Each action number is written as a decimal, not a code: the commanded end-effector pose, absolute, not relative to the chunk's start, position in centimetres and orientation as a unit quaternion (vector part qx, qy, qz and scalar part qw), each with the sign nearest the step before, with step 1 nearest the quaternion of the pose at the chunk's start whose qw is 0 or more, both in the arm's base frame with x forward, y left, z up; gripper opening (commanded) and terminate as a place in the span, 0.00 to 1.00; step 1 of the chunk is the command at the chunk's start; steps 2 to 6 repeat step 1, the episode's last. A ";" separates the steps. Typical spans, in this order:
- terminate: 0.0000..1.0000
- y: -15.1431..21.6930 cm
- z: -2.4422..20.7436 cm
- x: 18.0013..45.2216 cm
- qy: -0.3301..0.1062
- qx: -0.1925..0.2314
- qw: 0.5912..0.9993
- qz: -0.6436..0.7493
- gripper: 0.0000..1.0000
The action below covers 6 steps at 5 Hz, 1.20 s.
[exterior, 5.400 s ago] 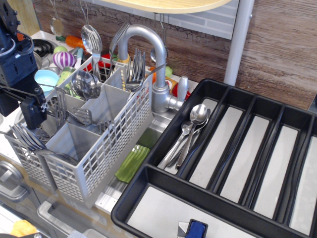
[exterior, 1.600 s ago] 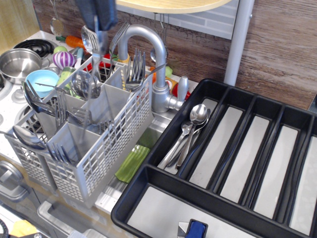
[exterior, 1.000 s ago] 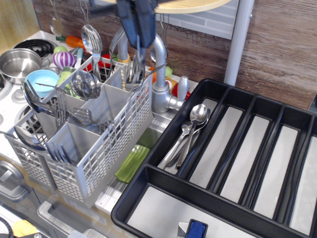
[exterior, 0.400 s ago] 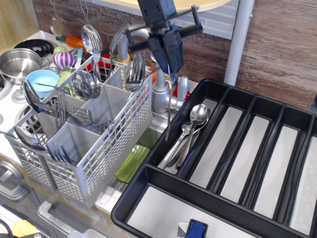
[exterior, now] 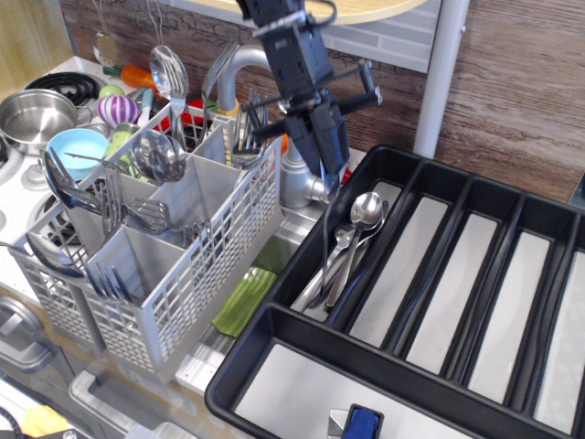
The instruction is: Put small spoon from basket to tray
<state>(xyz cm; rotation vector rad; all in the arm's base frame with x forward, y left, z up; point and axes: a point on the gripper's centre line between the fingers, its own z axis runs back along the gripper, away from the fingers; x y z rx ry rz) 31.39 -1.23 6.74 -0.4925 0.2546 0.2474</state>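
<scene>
**One small spoon hanging over the tray's left slot**

One small spoon [exterior: 326, 233] hangs straight down from my pincer [exterior: 335, 176], which is closed narrow on the top of its thin handle. The spoon's lower end reaches down into the leftmost long slot of the black tray [exterior: 302, 361], among the spoons [exterior: 352, 240] already lying there; I cannot tell whether it touches them or the floor of the slot. My arm comes down from the back edge of the bench, passing in front of the steel tap [exterior: 274, 101].

The tray fills the right half of the bench, out to the right and front edges. Its other long slots show bare pale floors. A small blue block [exterior: 361, 423] sits in the wide cross slot at the front edge.

The grey basket [exterior: 196, 265] stands at the left, well apart from my pincer, with forks [exterior: 249, 128] and big spoons [exterior: 157, 157] upright in its cells. A steel pot [exterior: 32, 114] and a blue bowl [exterior: 78, 148] sit by the left edge.
</scene>
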 end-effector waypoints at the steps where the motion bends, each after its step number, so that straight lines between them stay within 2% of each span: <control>1: 1.00 -1.5 5.0 31.9 0.099 -0.210 0.967 0.102 0.00; 6: 1.00 -1.5 5.0 31.9 0.099 -0.210 0.967 0.102 0.00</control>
